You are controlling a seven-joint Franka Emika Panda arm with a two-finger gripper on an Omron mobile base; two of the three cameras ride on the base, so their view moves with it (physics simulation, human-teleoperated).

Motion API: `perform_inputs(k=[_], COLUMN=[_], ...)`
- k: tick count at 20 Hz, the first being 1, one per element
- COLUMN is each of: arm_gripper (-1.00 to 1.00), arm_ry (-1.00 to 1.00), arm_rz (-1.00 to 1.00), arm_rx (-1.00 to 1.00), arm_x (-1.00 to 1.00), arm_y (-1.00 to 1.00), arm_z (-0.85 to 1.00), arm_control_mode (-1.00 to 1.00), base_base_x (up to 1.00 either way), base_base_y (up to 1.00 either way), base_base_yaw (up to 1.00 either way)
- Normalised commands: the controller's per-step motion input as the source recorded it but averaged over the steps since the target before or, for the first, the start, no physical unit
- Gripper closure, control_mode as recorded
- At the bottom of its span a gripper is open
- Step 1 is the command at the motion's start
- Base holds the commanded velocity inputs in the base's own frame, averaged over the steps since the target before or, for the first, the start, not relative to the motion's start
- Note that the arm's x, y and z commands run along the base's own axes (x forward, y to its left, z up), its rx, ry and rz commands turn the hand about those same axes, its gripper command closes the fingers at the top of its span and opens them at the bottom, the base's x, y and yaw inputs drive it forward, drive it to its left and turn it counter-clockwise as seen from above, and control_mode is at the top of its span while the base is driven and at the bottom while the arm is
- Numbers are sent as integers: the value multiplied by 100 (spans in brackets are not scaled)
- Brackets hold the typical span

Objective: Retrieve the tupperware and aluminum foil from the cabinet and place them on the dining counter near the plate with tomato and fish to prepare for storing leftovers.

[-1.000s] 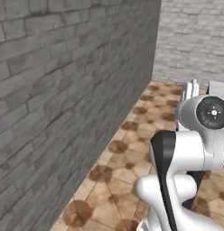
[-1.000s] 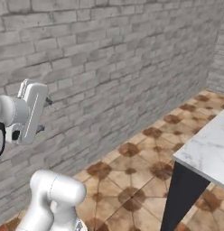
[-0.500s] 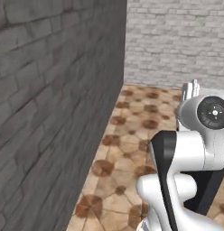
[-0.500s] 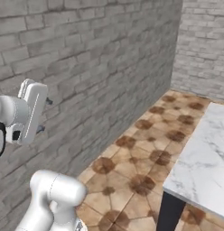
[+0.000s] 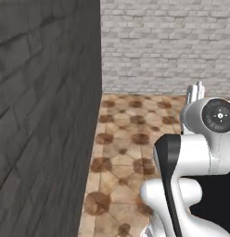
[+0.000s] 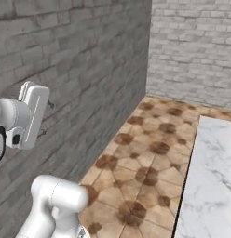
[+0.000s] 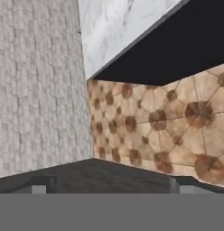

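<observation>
Gripper (image 7: 109, 186) jaws wide, empty — dining counter (image 7: 118, 27) ahead of them (brick wall beside); a careless swing risks clipping its edge.

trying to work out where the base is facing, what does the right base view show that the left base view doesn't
Right base view alone: the edge of the white grey-veined dining counter at lower right, and the arm's hand at the left edge, seen from the side.

Left base view alone: the arm's dark-capped joint and black-banded link at lower right, with a black area below it.

Both share: the dark grey brick wall running along the left, the lighter brick wall across the far end, and the brown patterned tile floor between them.
</observation>
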Motion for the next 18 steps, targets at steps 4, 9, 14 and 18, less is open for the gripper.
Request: perform_inputs(k=[4,9,14,18], arm_gripper=[-100,-100,-100,-100], arm_ry=[0,0,0,0], arm_rz=[0,0,0,0], arm_rx=[0,0,0,0], arm_x=[0,0,0,0], arm_y=[0,0,0,0], arm_z=[0,0,0,0], arm_control_mode=[100,100,100,100], base_base_x=[100,100,100,100], base_base_y=[19,20,27,33], base_base_yaw=[-37,-36,-36,-35])
